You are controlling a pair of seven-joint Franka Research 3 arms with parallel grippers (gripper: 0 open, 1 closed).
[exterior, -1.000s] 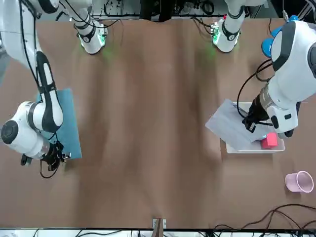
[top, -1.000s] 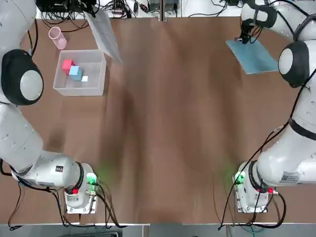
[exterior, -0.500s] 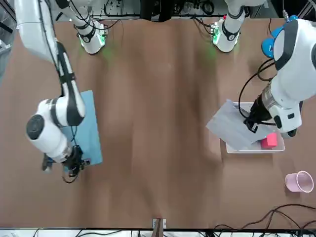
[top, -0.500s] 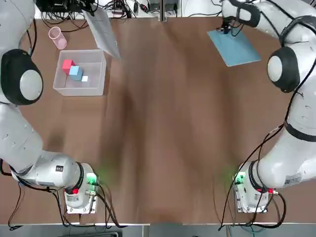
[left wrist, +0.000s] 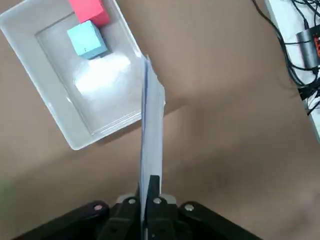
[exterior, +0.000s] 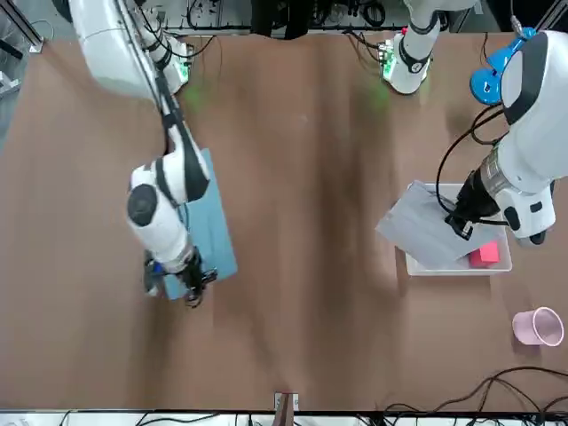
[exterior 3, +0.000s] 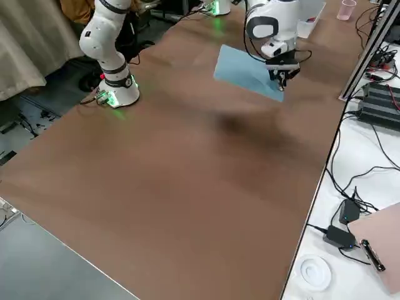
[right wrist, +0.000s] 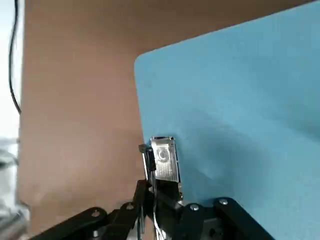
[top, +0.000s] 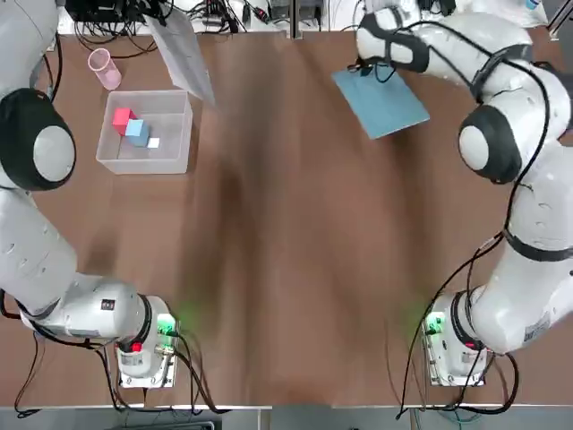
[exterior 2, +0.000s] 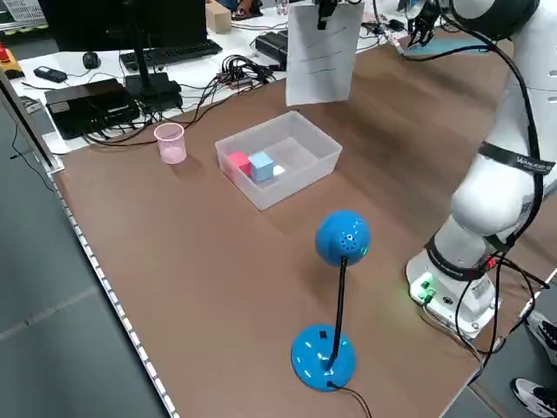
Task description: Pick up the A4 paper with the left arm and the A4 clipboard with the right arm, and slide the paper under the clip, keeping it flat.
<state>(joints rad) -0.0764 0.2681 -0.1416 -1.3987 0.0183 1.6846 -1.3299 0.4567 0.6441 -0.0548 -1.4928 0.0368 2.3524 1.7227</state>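
No legible txt, nos. or signs in any view.

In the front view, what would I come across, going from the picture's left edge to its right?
Light-blue flat clipboard, white paper sheet, red cube, pale pink plastic cup.

The bin (top: 170,166) sits on the desk (top: 295,269), toward its far left. Inside it lie two cubes, one cube (top: 123,120) just beside the other (top: 137,133). The cup (top: 105,69) stands behind the bin, slightly to its left. The paper (exterior 2: 320,57) is behind and right of the bin. The board (top: 382,101) lies well apart, farther right. The lamp (exterior 2: 334,344) is at the desk's left side.
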